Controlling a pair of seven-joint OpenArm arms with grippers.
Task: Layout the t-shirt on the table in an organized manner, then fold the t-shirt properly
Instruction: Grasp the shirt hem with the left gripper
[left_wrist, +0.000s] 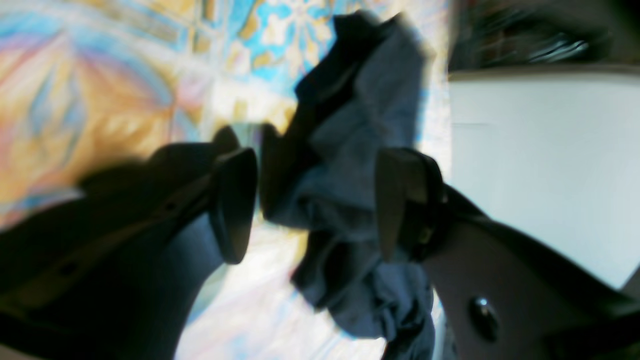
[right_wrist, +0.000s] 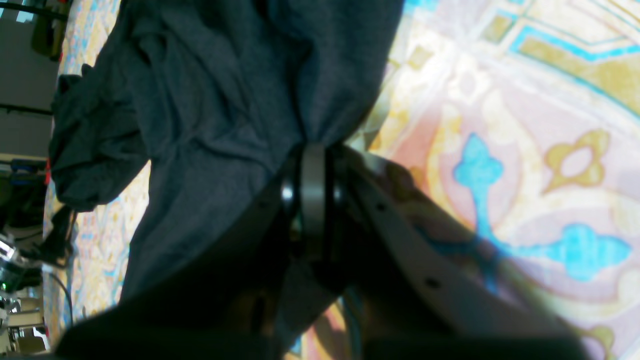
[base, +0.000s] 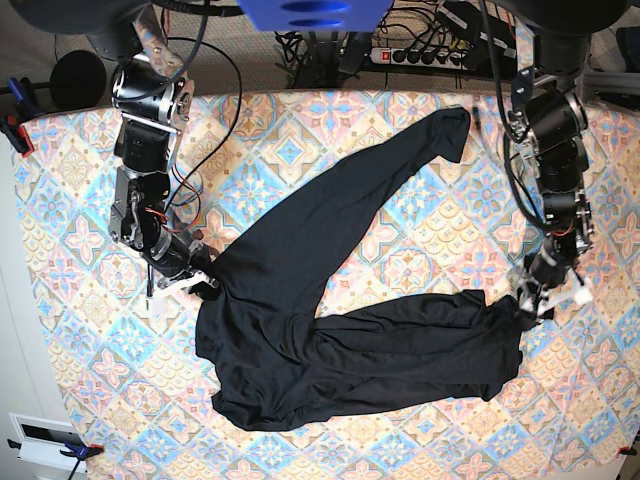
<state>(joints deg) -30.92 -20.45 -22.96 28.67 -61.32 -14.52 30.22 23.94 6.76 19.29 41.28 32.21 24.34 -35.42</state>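
Pastel diamond-tiled table (base: 80, 230); black t-shirt (base: 340, 340) crumpled; power strip (base: 420, 55) beside the table.

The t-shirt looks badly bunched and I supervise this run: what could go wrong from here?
1. The right pincer is shut on only a small pinch of the t-shirt; a pull might slip it free.
2. The left pincer stands open around bunched fabric; closing could catch several layers.
3. One sleeve lies near the table far edge.
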